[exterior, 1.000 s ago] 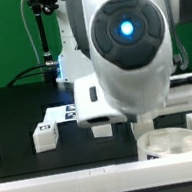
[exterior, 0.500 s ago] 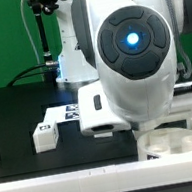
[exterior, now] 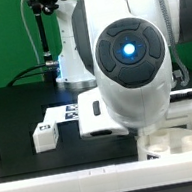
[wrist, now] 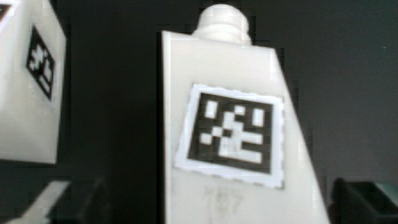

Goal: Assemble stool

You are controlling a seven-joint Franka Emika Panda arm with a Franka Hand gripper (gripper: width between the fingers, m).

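Wrist view: we found the gripper with fingers apart, straddling the lower end of a tagged leg, a gap showing on one side; second leg just beside. Exterior view: seat on the table at the right; loose leg near the marker board.

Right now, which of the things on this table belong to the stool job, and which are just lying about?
Part of the job:
- round seat
- leg standing alone at the exterior view's left
- leg with a peg, seen close up in the wrist view

Just there:
- marker board, flat on the table
- black table itself
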